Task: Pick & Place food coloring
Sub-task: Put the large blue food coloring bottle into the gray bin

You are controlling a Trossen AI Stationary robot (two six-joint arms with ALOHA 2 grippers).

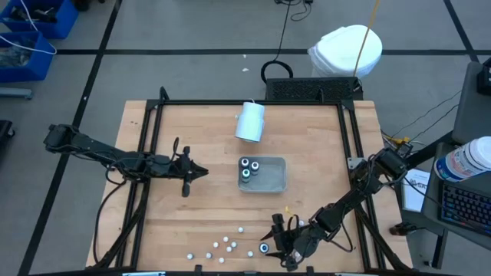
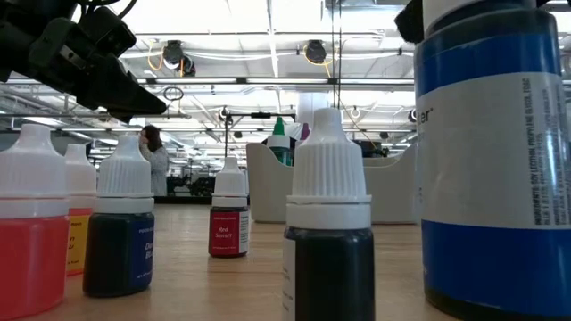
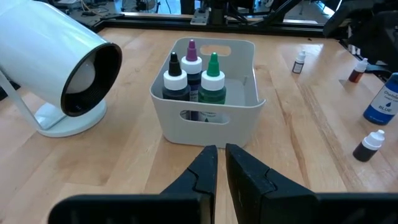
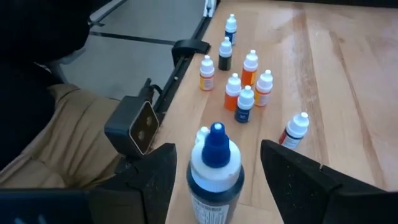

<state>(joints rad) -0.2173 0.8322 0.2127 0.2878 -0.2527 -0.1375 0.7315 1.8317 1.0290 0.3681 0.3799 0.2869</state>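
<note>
Your surface point(image 1: 192, 222) is a pale wooden top in a black frame, standing on a grey floor marked with dark lines; the low view shows a long hall with ceiling lights and a person far off. A grey tray point(image 1: 275, 184) at mid-surface holds three bottles point(image 3: 191, 78), beside a white lamp standing on a round base. Small bottles point(image 4: 239, 84) cluster at the near edge. Your left gripper point(image 3: 217, 163) hovers facing the tray, fingers nearly together, holding nothing. Your right gripper point(image 4: 214, 168) sits at the near edge, fingers wide apart around a blue-capped bottle point(image 4: 215, 171), not touching it.
</note>
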